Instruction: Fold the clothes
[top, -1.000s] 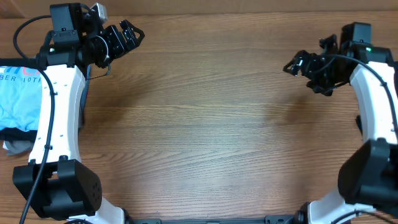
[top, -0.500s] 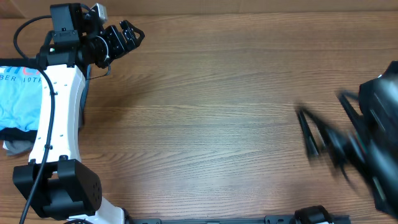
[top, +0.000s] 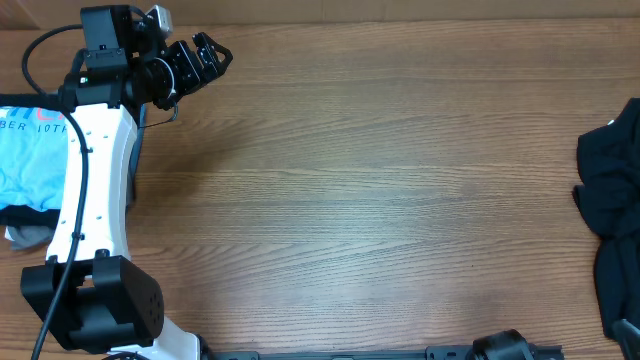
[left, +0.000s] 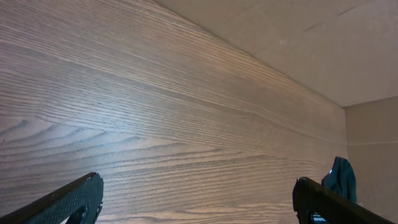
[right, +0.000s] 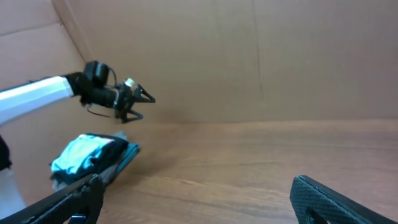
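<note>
from overhead, your left gripper hangs with its jaws spread and nothing between them. the sky-blue shirt lies well behind it, beside the left arm, which covers the shirt's near edge. darker and grey layers poke out from under the shirt. the table ahead of that gripper is bare wood, and a black garment sits crumpled far across from it, cut off by the frame edge. your right gripper only just shows in this view, at the bottom-right corner. in the left wrist view the two fingers stand wide apart over plain wood. a dark scrap of cloth shows far ahead, just past the right-hand finger, too small to say which garment it is. in the right wrist view the right gripper is also wide open and empty, looking across at the left gripper. the blue pile lies below and behind that gripper, against the cardboard wall. you look to be between garments: no shirt is spread out for folding. the next move probably calls for closing on the black heap, which should be near the right gripper, though neither view shows how near. then drag it flat onto the open wood. i can't tell whether the blue stack is neatly folded.
</note>
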